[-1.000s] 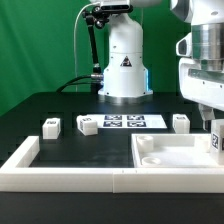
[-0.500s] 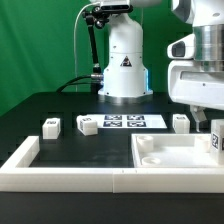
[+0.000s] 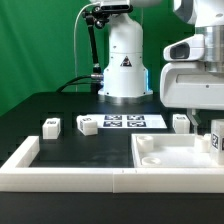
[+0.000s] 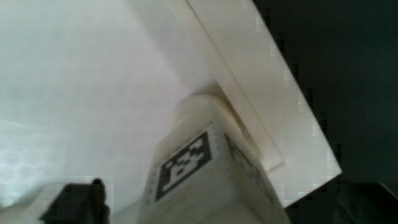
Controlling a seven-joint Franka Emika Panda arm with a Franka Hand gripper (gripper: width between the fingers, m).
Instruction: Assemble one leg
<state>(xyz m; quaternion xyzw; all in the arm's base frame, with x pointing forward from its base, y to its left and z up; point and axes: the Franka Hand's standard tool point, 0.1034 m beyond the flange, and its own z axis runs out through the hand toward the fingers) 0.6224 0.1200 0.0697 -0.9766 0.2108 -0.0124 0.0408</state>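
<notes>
Leg (image 3: 216, 140) stands upright on white panel (image 3: 170, 152), at panel's edge toward exterior view's right, my hand (image 3: 207, 117) just above it. Hand's released. Best approach, I reckon: keep leg vertical, seat w/o tilting. Black surface (image 3: 60, 105) under panel, green backdrop (image 3: 40, 40) beyond.

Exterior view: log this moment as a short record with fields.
gripper: above the white panel, at the exterior view's right edge; open
nearest leg: at the panel's right end, below the gripper; tag shows in the wrist view
other legs: three, loose on the black table
marker board: flat, among those three
leg held or seated: not held; whether seated, cannot tell
</notes>
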